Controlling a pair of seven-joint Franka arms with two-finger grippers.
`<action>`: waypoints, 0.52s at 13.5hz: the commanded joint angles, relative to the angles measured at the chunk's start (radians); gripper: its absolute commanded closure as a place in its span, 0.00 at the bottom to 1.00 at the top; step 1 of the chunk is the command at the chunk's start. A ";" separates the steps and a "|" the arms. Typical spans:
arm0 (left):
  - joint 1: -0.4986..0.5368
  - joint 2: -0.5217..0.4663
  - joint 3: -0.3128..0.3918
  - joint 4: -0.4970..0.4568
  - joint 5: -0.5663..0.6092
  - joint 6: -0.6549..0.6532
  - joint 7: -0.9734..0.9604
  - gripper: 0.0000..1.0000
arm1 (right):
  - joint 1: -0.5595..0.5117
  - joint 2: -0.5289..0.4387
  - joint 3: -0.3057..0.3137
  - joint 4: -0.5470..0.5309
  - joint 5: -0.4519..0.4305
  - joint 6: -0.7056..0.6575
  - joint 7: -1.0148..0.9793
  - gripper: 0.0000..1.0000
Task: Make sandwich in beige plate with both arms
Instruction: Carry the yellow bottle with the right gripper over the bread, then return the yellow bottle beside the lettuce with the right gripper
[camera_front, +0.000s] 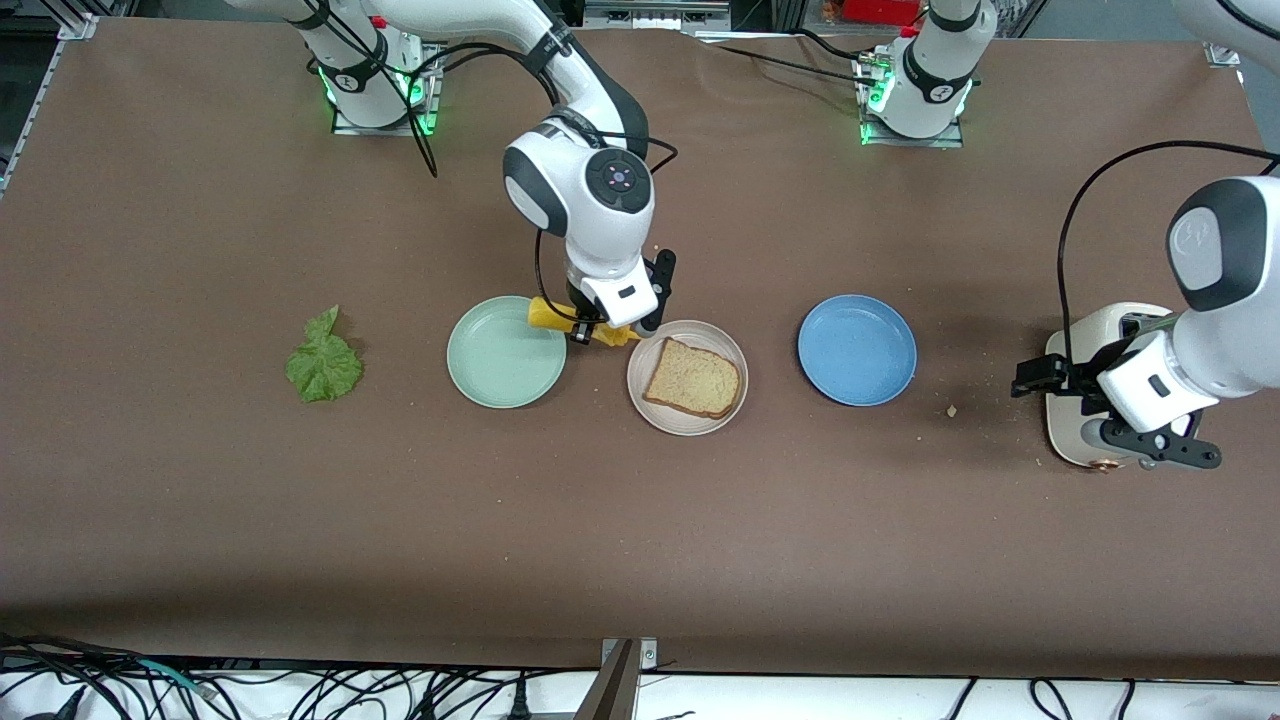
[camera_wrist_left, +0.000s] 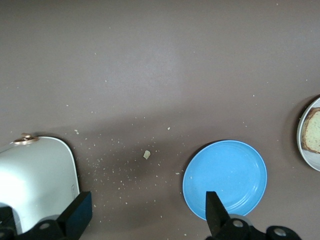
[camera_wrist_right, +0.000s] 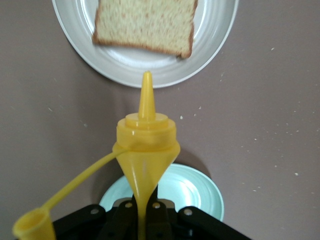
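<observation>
While clamped in right gripper (camera_wrist_right: 145, 220), soft yellow plastic squeeze bottle (camera_wrist_right: 146, 150) points nozzle-first at toasted bread slice (camera_wrist_right: 145, 25) on round beige plate (camera_wrist_right: 150, 75); left gripper (camera_wrist_left: 145, 220) open over toaster end.

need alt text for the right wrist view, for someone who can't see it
The right hand is shut on a yellow squeeze bottle, cap off and dangling on its tether, with the nozzle aimed at a bread slice on the beige plate. Part of a mint green plate shows under the bottle, on the brown table.
</observation>
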 joint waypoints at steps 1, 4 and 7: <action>0.001 -0.050 0.003 -0.012 0.036 -0.020 -0.064 0.00 | 0.032 0.023 -0.015 0.037 -0.057 -0.043 0.002 1.00; 0.006 -0.091 0.016 -0.012 0.038 -0.028 -0.067 0.00 | 0.038 0.026 -0.014 0.046 -0.124 -0.045 0.002 1.00; 0.006 -0.111 0.028 -0.012 0.051 -0.045 -0.072 0.00 | 0.049 0.025 -0.017 0.103 -0.125 -0.123 0.004 1.00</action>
